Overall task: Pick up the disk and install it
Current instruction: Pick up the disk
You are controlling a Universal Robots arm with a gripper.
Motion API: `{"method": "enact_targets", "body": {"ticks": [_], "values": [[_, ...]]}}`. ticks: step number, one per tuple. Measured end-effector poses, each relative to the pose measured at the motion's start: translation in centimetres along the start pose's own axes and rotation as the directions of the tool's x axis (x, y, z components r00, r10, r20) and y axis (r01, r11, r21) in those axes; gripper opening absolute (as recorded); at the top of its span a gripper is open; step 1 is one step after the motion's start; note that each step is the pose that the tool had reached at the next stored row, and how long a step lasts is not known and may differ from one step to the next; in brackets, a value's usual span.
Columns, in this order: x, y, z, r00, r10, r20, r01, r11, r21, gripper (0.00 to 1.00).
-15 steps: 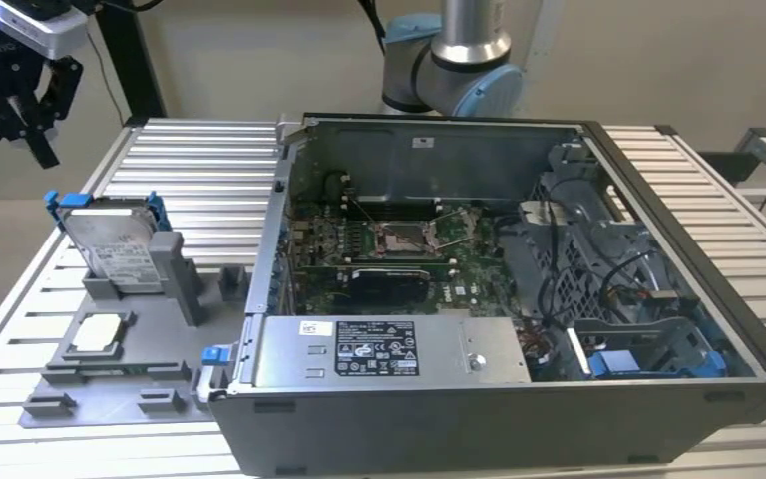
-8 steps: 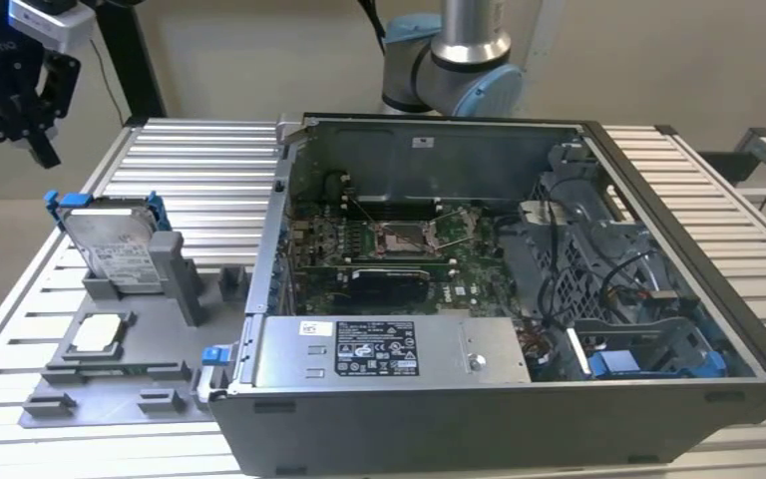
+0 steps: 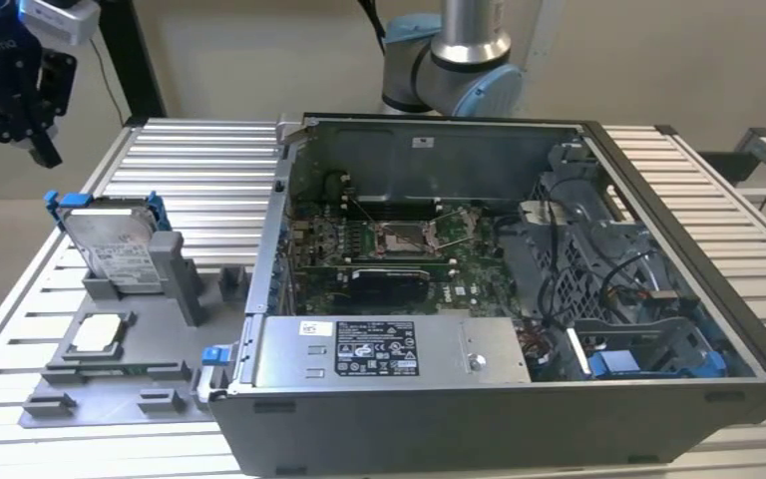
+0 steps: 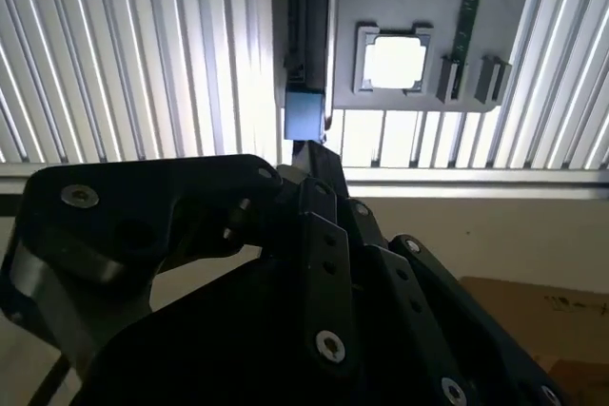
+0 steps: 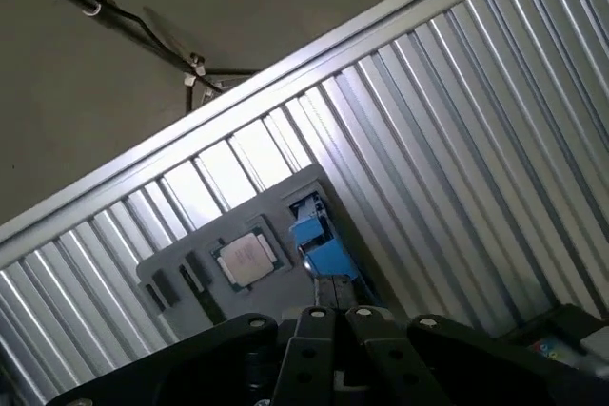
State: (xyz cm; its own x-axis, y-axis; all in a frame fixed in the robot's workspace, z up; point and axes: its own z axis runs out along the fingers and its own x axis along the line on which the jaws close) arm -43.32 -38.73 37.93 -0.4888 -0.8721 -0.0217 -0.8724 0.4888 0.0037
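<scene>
Soft, even room light fills the exterior view, though the open computer case (image 3: 490,150) is dimmer inside. In the second wrist view, glare bleaches the slatted table (image 4: 238,92) and the square chip (image 4: 392,61) white, and the black gripper (image 4: 306,154) is a shadowed silhouette.

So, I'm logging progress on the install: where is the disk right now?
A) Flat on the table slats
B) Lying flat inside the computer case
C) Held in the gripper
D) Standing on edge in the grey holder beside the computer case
D: in the exterior view the disk stands on edge in the grey holder, outside the computer case, with the gripper apart from it.
</scene>
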Motion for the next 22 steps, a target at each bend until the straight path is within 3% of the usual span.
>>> {"method": "enact_targets", "body": {"ticks": [3,6,11,14,17,20,22], "values": [[0.00,0.00,0.00,0.9985,-0.054,0.0004,0.054,0.9985,0.0006,0.00],[0.00,0.01,-0.01,0.9941,-0.108,0.0003,0.108,0.9941,-0.0005,0.00],[0.00,0.01,0.01,0.9801,-0.198,0.0005,0.198,0.9801,-0.0024,0.00],[0.00,0.00,0.00,0.9677,-0.252,0.0004,0.252,0.9677,-0.0037,0.00],[0.00,0.01,0.02,0.9525,-0.304,0.0007,0.304,0.9525,-0.0048,0.00],[0.00,0.00,0.03,0.9349,-0.355,0.0008,0.355,0.9349,-0.0060,0.00],[0.00,0.01,0.03,0.9211,-0.389,0.0009,0.389,0.9211,-0.0069,0.00]]}}
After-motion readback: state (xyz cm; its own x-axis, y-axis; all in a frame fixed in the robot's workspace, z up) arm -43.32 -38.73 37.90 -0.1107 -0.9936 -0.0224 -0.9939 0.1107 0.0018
